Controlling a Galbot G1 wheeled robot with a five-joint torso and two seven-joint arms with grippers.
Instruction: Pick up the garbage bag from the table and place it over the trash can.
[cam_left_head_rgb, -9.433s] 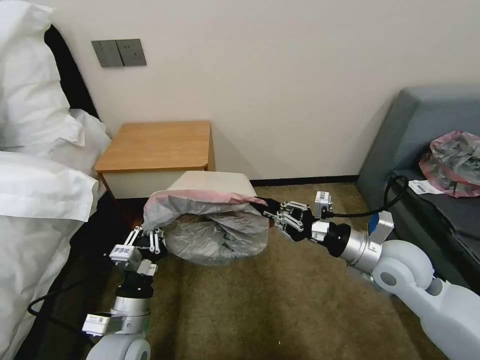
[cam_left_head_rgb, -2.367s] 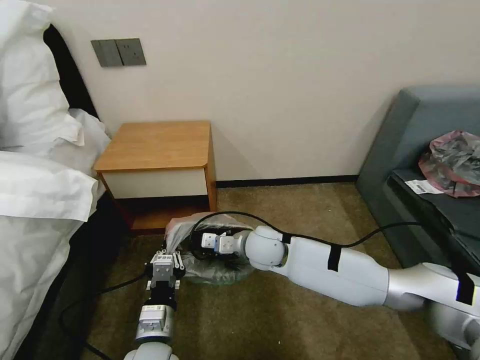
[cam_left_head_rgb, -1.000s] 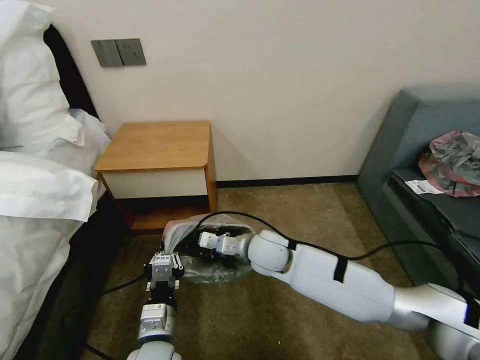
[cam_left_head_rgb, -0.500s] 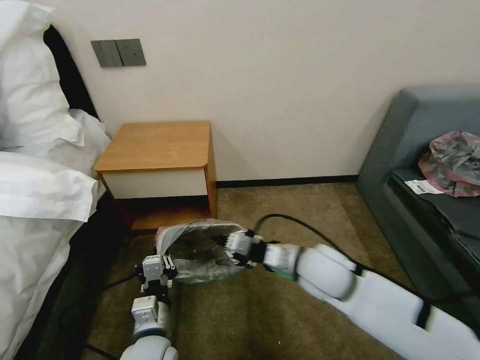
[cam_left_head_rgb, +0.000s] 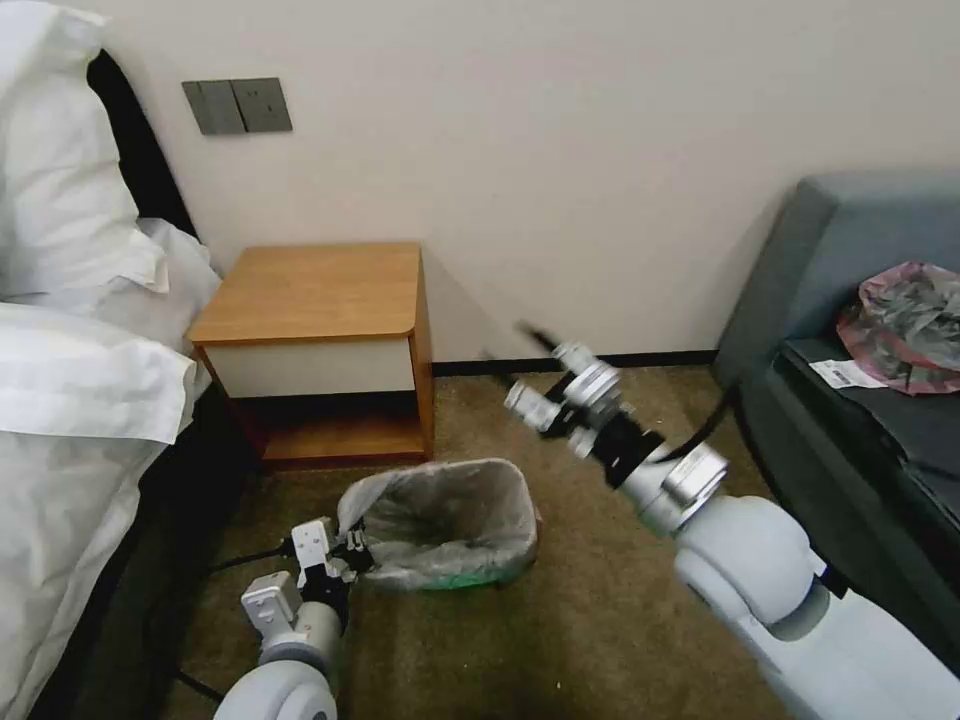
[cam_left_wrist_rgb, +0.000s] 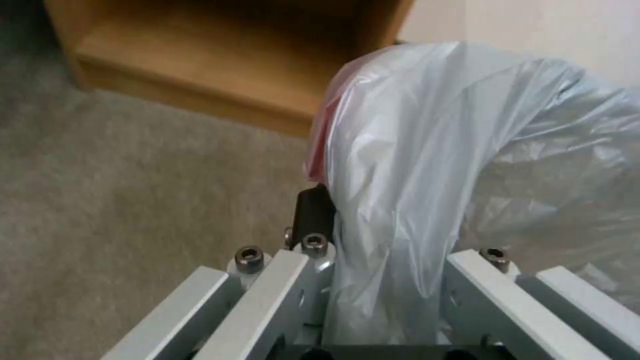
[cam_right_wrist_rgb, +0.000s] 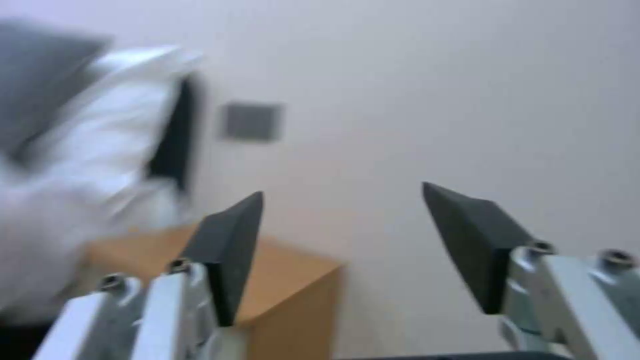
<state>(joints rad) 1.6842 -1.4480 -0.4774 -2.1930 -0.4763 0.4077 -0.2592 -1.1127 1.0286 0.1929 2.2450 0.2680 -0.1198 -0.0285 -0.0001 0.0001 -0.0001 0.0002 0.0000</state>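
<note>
A bedroom: white-pillowed bed, wooden nightstand, grey sofa.

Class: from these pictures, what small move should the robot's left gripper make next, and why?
Probably open the left gripper and ease it away. The garbage bag already lines the trash can on the carpet, yet its corner is pinched between the fingers. The right gripper is open, raised clear.

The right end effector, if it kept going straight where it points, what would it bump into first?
Probably the wall. The right end effector is open, aimed over the table; depth is unclear.
</note>
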